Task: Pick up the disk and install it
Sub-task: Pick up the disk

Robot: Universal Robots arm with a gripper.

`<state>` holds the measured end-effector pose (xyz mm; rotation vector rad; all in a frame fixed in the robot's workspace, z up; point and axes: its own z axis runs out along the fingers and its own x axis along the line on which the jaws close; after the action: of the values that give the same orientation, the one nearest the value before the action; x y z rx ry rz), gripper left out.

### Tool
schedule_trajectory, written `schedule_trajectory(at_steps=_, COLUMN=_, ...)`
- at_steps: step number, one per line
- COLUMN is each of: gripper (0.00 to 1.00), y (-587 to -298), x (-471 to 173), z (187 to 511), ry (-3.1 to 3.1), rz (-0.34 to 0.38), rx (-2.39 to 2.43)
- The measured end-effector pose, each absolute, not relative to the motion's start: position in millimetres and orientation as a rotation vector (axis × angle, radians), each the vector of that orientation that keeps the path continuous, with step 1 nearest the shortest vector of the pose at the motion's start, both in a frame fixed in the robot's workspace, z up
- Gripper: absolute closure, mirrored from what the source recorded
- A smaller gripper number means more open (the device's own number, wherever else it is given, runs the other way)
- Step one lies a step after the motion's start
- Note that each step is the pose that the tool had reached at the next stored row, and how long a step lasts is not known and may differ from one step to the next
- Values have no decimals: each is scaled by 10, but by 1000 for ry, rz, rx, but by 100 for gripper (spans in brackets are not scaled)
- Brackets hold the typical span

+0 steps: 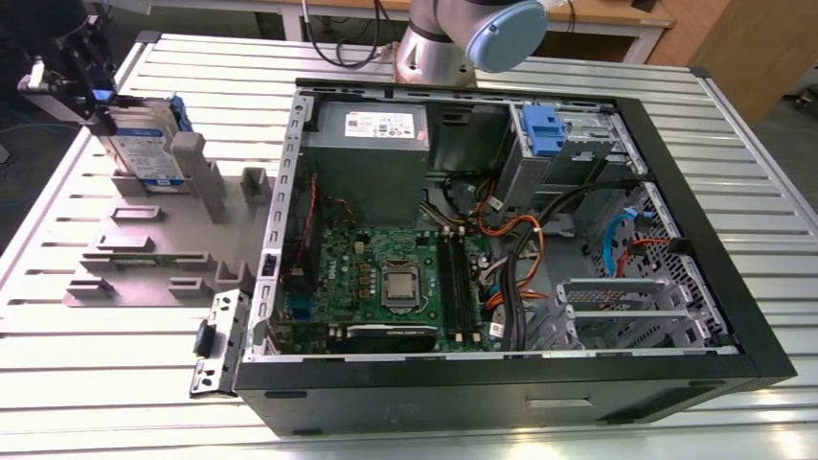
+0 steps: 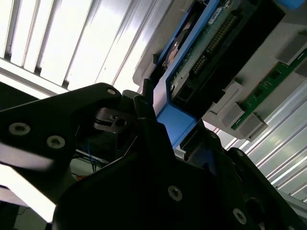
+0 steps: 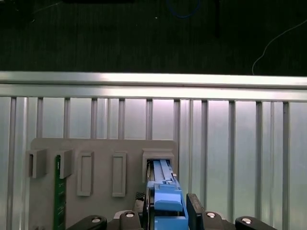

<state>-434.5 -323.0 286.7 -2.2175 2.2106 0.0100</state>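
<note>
The disk (image 1: 144, 144), a silver drive with a white-and-blue label in a blue carrier, stands on edge in a slot of the grey holder (image 1: 141, 259) at the exterior view's left. My gripper (image 1: 102, 101) sits at its upper end. In the first wrist view the carrier's blue end (image 3: 165, 196) lies between my black fingers (image 3: 193, 211), which press against its sides, and its lower part still reaches into the holder's slot (image 3: 158, 160). The second wrist view shows the disk's circuit-board side (image 2: 196, 62) running away from my gripper (image 2: 172, 124).
An open computer case (image 1: 754, 316) fills the middle of the ribbed metal table (image 1: 102, 383). Inside are a grey power supply (image 1: 371, 125), a motherboard (image 1: 383, 278) and a drive bay with a blue latch (image 1: 543, 129). A green memory stick (image 3: 60, 201) stands in another holder slot.
</note>
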Motion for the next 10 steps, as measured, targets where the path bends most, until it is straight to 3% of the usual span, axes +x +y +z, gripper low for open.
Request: schedule_trajectory(at_steps=10, gripper=54, y=-3230, x=-4348, z=2863, ry=2212, rz=14, rx=-2219)
